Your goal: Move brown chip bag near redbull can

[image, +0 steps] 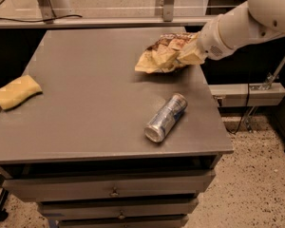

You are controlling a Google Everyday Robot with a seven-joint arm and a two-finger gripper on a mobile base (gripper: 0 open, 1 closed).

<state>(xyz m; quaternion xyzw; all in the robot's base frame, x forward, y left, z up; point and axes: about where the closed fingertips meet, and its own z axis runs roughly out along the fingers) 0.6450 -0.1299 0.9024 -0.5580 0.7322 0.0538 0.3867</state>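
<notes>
The brown chip bag (162, 55) is crinkled, pale yellow with a dark brown panel, and hangs a little above the grey table's far right part. My gripper (189, 54) comes in from the right on the white arm and is shut on the bag's right end. The redbull can (166, 117), silver and blue, lies on its side on the table near the right front, below the bag and apart from it.
A yellow sponge (14, 91) lies at the table's left edge. The grey table (85, 103) has drawers below its front edge. A metal rail and posts run behind the table. The floor to the right is speckled.
</notes>
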